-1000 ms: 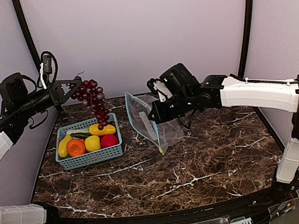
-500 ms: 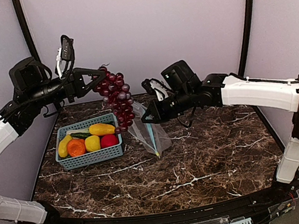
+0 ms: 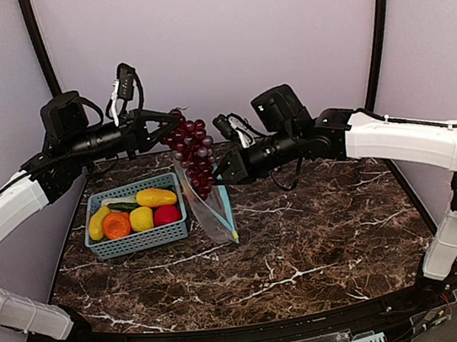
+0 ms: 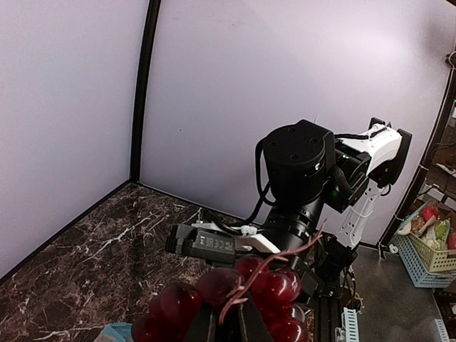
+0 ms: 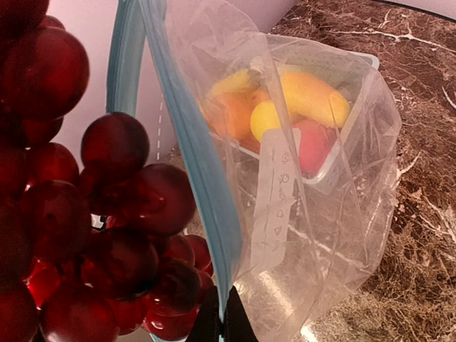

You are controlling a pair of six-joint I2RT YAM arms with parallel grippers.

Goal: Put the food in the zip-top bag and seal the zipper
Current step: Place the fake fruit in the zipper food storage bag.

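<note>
Left claw (image 3: 155, 130) clamped purple plastic grape bunch (image 3: 194, 152) by stem; right claw (image 3: 222, 172) pinched clear crinkly zip-top bag (image 3: 210, 212) by teal zipper strip (image 5: 203, 178). Bunch hovered at mouth, lower end between zipper strips; needed straight lowering, mouth held wide.

Left gripper (image 3: 169, 127) clamped, right gripper (image 3: 220, 175) clamped

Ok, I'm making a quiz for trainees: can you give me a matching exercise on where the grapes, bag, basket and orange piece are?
1 grapes
2 bag
3 basket
4 orange piece

A on the table
B in the basket
C held by the left jaws
D held by the right jaws

Pairs: 1-C, 2-D, 3-A, 4-B
</note>
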